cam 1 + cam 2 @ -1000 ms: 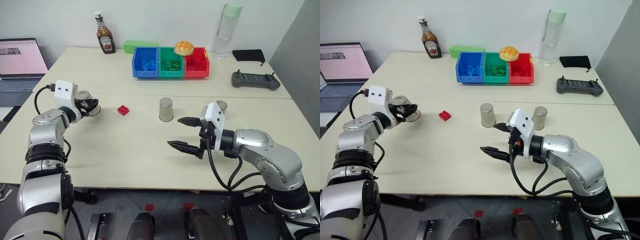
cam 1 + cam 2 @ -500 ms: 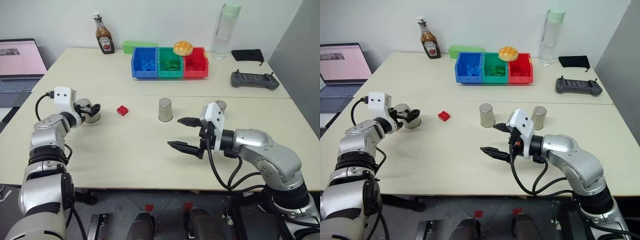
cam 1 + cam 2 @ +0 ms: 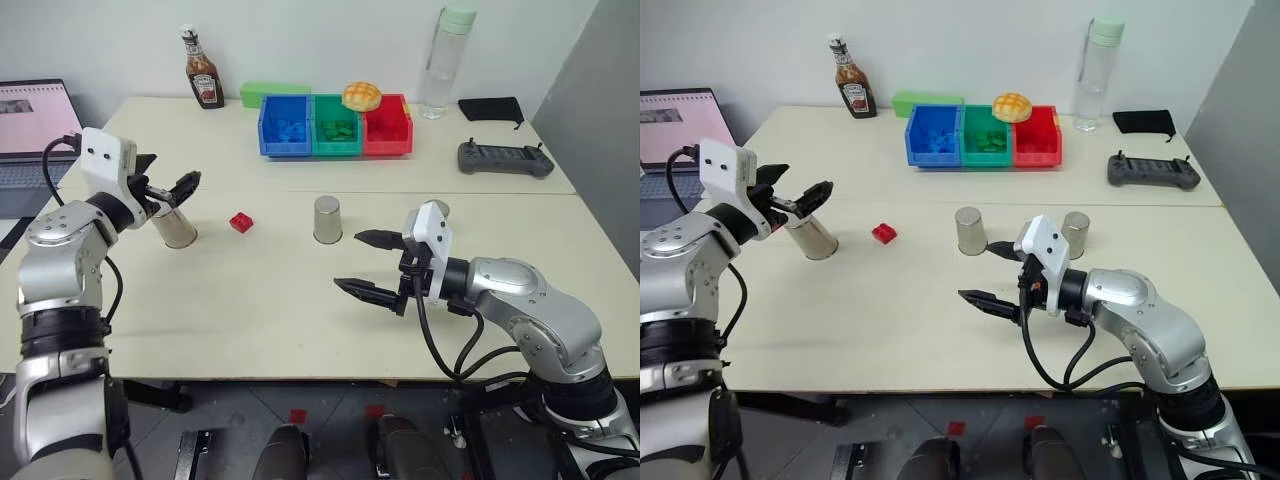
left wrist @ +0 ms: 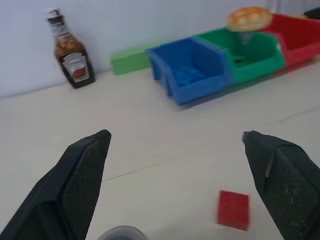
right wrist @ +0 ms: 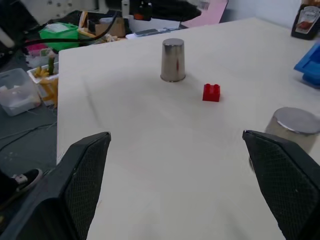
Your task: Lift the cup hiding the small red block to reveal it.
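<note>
Black fingers of the right gripper (image 3: 367,263) stand wide apart above the near part of the cream table (image 3: 250,310), holding nothing. Just past it are two upturned steel cups: the middle cup (image 3: 326,219) stands a little to its left, and the right cup (image 3: 438,210) is partly hidden behind the gripper's white wrist housing. The small red block (image 3: 240,222) lies uncovered on the table, between the middle cup and the left cup (image 3: 176,227), nearer the left one and touching neither. That left cup stands mouth down on the table. The left gripper (image 3: 168,187) hovers just above it with its fingers spread wide and empty, not touching the steel. In the left wrist view the block (image 4: 233,210) and the rim of the cup (image 4: 121,233) sit below the parted fingers. Farther back, a row of blue (image 3: 285,125), green (image 3: 337,126) and red (image 3: 388,125) bins holds a bun (image 3: 361,96) on top. A sauce bottle (image 3: 201,81), a clear bottle with a green cap (image 3: 440,64), a black controller (image 3: 504,159) and a laptop (image 3: 30,130) lie at the far edges.
</note>
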Tool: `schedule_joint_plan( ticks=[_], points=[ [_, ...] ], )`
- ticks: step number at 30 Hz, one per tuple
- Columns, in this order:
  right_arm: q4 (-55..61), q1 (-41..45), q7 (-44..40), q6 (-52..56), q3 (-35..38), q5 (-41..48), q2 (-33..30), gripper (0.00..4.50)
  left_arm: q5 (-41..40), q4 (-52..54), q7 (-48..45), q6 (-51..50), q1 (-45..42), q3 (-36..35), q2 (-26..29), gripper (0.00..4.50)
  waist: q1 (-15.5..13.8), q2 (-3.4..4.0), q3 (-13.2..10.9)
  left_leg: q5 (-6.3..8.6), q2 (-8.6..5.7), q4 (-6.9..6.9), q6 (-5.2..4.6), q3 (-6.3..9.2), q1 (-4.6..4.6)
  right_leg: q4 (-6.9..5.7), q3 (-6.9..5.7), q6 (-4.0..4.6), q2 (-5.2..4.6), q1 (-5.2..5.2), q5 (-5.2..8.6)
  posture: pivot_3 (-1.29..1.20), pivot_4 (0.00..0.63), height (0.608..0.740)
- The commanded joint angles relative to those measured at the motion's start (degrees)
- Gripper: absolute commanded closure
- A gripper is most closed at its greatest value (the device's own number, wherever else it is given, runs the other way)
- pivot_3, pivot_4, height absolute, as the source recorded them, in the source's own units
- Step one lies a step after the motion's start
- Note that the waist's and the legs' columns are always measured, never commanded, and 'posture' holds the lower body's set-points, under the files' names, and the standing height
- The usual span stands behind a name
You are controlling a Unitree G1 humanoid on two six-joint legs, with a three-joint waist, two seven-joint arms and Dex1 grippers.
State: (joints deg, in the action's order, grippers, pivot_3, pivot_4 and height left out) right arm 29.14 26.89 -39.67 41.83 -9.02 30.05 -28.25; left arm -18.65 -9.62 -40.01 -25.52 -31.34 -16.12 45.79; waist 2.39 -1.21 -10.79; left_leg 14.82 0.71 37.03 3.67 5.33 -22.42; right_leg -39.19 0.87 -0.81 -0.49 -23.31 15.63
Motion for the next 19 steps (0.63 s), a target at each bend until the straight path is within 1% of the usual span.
schedule_joint_plan(
  ticks=[1, 5, 8, 14, 19],
  points=[
    [-0.8, 0.7, -1.6, -3.0, 1.5, -0.5, -0.7, 0.00, -7.0, 16.1, -4.8, -10.0, 11.5, -5.0, 4.1, 0.03, 0.4, 0.00, 0.0, 0.00, 0.02, 0.00, 0.00, 0.00, 0.01, -0.01, -0.01, 0.00, 0.01, 0.00, 0.00, 0.00, 0.150, 0.740],
    [-2.1, 1.0, -4.1, -2.7, 2.7, 0.9, -2.5, 0.00, -8.1, 23.9, -5.1, -13.7, 21.7, -9.5, 6.1, 0.03, 0.3, 0.01, 0.0, 0.01, 0.11, -0.02, -0.01, -0.07, 0.08, 0.03, 0.03, 0.00, 0.05, 0.02, 0.01, 0.00, 0.150, 0.740],
    [-2.9, 0.8, -4.9, -2.5, 3.8, 1.4, -3.6, 0.00, -8.3, 26.7, -5.8, -14.1, 26.3, -11.7, 7.2, 0.03, 0.1, 0.02, 0.0, 0.01, 0.11, -0.03, -0.01, -0.08, 0.16, 0.01, 0.05, 0.00, 0.06, 0.07, 0.01, 0.00, 0.150, 0.740],
    [-4.9, 1.4, -5.4, -2.1, 4.8, 1.4, -4.7, 0.00, -8.3, 27.7, -4.6, -14.2, 29.9, -15.0, 7.0, 0.03, -0.6, 0.02, 0.0, 0.01, 0.10, -0.02, -0.02, -0.20, 0.35, 0.01, 0.11, -0.06, 0.10, 0.16, 0.02, 0.00, 0.150, 0.740],
    [-5.8, 2.4, -5.7, -1.9, 4.6, 1.1, -4.7, 0.00, -8.4, 25.8, -4.0, -12.2, 30.3, -15.0, 5.6, 0.03, -0.6, 0.02, 0.0, 0.00, 0.12, -0.04, -0.02, -0.32, 0.39, 0.02, 0.19, -0.05, 0.10, 0.16, -0.01, 0.00, 0.150, 0.740]
  ],
)
